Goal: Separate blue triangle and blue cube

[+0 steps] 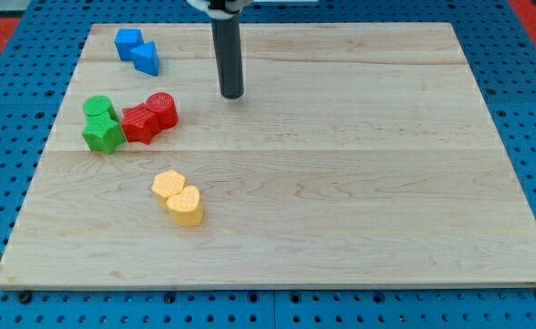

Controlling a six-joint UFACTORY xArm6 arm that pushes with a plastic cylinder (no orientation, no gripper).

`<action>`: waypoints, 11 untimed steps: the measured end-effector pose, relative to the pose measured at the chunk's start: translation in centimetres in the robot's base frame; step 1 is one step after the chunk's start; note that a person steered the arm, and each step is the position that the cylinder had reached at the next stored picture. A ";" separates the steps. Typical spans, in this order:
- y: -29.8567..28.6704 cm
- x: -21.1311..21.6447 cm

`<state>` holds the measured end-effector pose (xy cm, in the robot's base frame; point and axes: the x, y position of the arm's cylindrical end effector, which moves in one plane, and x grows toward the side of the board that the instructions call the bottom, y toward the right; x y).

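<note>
Blue cube [127, 41] touching blue triangle [145, 58], top left; my tip [232, 94] well right.

The light is bright, even and soft, falling mostly from overhead. The pale worktop [341, 183] shows its grain clearly, with no hot glare, only a mild sheen across the far planks. Shadows are small and faint: a thin dark rim hugs the near side of each block, and my tip [232, 95] casts just a short smudge at its foot. Focus is crisp across the whole view, with no motion blur. The worktop's edges run straight, so lens distortion is slight.
</note>
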<state>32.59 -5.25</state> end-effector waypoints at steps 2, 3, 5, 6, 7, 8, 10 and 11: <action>-1.9 -8.9; -7.5 -11.8; -23.0 -11.9; -20.4 -8.7; -18.0 -6.3; -16.5 -3.8; -19.4 -6.1; -21.3 -8.3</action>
<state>24.31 -26.51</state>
